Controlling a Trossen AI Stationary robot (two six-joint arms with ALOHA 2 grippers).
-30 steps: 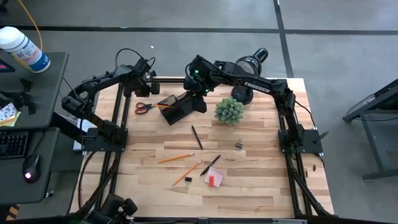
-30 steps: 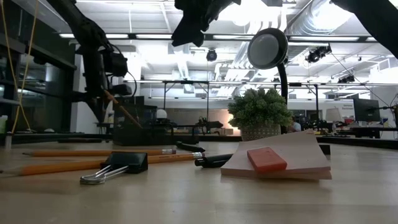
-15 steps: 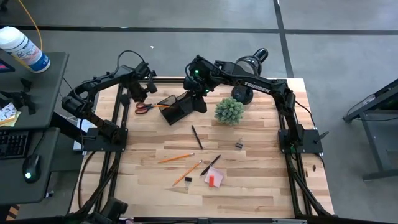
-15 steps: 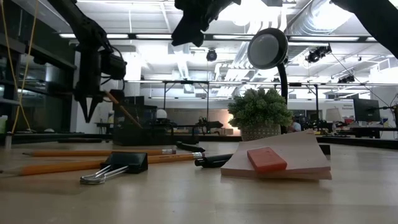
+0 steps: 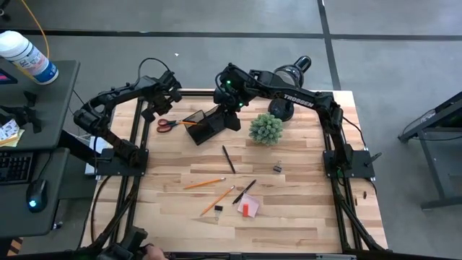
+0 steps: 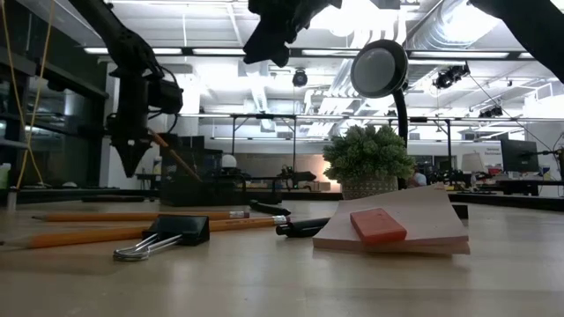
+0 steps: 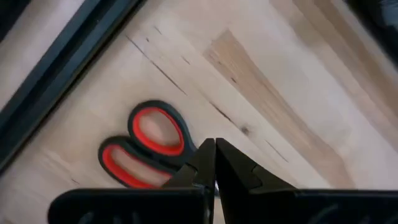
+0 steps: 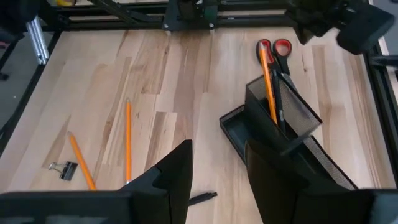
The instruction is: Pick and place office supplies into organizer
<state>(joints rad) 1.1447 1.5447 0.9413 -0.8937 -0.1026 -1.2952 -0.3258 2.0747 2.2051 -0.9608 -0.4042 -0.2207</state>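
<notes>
- The left end effector (image 5: 160, 110) hangs over the far left part of the bench (image 5: 303, 217), its fingers (image 7: 208, 163) clenched together with nothing between them, just above the handles of the orange-handled scissors (image 5: 170, 124).
- The scissors lie flat on the wood just left of the organizer (image 5: 209, 125), blades pointing toward it.
- The organizer is a dark box near the bench's far edge; one orange pencil (image 8: 269, 84) leans in its tall compartment, tip sticking out.
- The right end effector (image 5: 231, 101) hovers above the organizer with its jaws spread and nothing between them.
- A green plant (image 5: 266, 128) stands just right of the organizer, with a black desk lamp (image 5: 289, 79) behind it.
- Loose on the bench nearer the front: a black pen (image 5: 228, 159), two pencils (image 5: 204, 183), another pen (image 5: 245, 191), a pink sticky-note pad (image 5: 249, 209) and binder clips (image 5: 277, 169).
</notes>
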